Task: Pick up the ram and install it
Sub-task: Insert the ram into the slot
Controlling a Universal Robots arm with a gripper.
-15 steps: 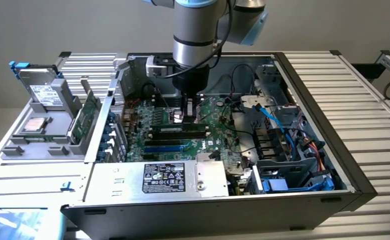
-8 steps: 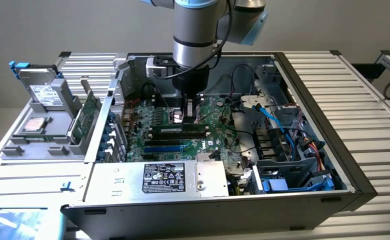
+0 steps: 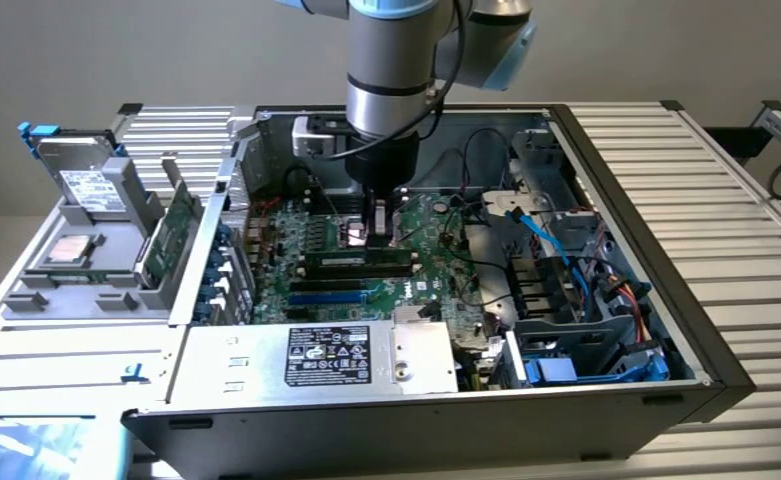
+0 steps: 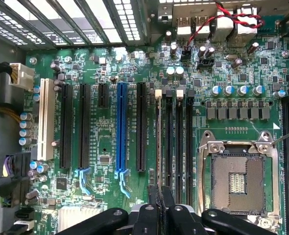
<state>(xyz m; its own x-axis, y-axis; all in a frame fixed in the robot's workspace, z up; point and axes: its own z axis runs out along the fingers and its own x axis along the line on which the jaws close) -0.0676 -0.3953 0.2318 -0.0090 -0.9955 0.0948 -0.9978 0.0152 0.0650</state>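
Observation:
The ram [image 3: 359, 262] is a thin green stick with dark chips. It stands on edge along the memory slots of the motherboard [image 3: 437, 225], inside the open computer case. My gripper [image 3: 381, 236] comes straight down onto the stick's upper edge near its middle. In the wrist view the ram [image 4: 158, 147] shows edge-on as a narrow strip lined up with the first memory slot, one end by a white clip [image 4: 158, 92]. My gripper [image 4: 159, 198] is shut on it, with a black finger [image 4: 149, 215] on each side. I cannot tell whether the stick is fully seated.
Empty black memory slots [image 4: 179, 147] lie beside the ram, then the open CPU socket [image 4: 237, 181]. A blue expansion slot [image 4: 121, 127] and black ones lie on the other side. A green expansion card [image 3: 170, 235] and drive [image 3: 83, 185] sit outside the case at the exterior view's left. Blue cables [image 3: 564, 250] and the power supply [image 3: 317, 355] crowd the case.

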